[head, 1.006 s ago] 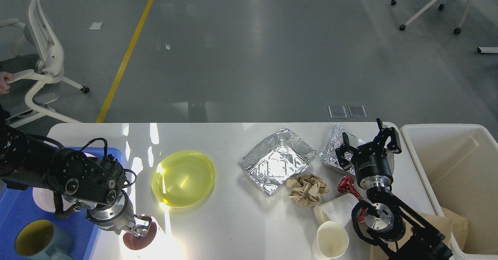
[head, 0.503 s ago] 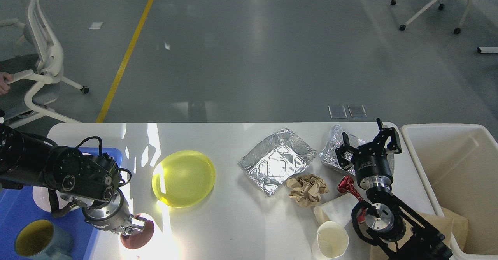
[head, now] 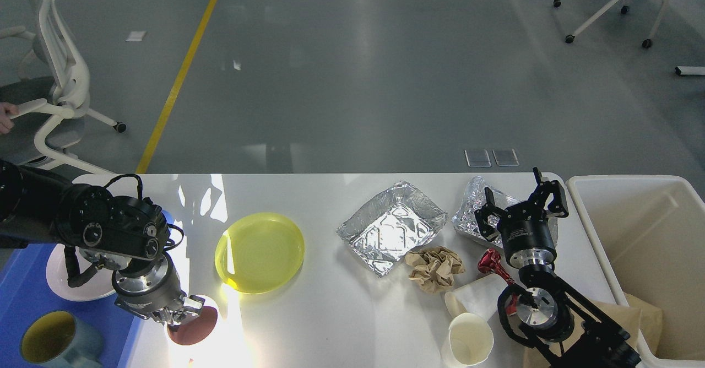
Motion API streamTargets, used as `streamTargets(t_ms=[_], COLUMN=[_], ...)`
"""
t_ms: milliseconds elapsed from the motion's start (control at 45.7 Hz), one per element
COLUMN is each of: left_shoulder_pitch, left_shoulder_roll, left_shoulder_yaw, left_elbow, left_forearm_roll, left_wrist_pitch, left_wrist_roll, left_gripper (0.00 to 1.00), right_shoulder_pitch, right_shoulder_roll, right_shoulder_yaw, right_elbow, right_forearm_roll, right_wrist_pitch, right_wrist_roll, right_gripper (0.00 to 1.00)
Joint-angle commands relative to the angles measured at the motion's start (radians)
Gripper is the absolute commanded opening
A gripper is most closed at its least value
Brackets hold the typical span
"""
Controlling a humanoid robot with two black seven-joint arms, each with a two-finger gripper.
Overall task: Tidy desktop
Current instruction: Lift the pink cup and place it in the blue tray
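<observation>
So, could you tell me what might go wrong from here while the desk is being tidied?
The left gripper is at the rim of a mug with a dark reddish inside, close to the desktop's near edge; strong glare hides the contact, so a weak pinch could let it slip or tip off.

The right gripper hangs open over crumpled foil, with a paper cup beside that arm; a swing toward the cream bin might knock the cup over.

Glossy white desktop (head: 330,313) holds crinkled shiny foil trays (head: 392,227), crumpled matt brown paper (head: 435,268), and a translucent, probably plastic, yellow plate (head: 260,252).
</observation>
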Motion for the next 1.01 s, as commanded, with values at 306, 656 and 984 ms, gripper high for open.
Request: streamTargets(t_ms=[306, 656, 984], left_shoulder_pitch=[-0.63, -0.896, -0.828], left_shoulder_roll=[-0.008, -0.078, 0.113], left_shoulder_yaw=[0.177, 0.292, 0.422], left_elbow=[-0.152, -0.212, -0.157], left_forearm_roll=[-0.262, -0.394, -0.327], left_wrist_pitch=[-0.369, -0.488, -0.488], left_wrist_roll=[-0.021, -0.156, -0.147], left_gripper=[0.0, 0.0, 0.01], right_shoulder_pitch=[0.001, 0.001, -0.001], right_shoulder_roll=[0.0, 0.0, 0.0], right_shoulder_yaw=[0.0, 0.0, 0.0], right_elbow=[0.0, 0.0, 0.0], right_forearm_roll=[0.0, 0.0, 0.0], right_wrist_pitch=[0.0, 0.0, 0.0], right_wrist_roll=[0.0, 0.0, 0.0], right_gripper=[1.0, 1.0, 1.0])
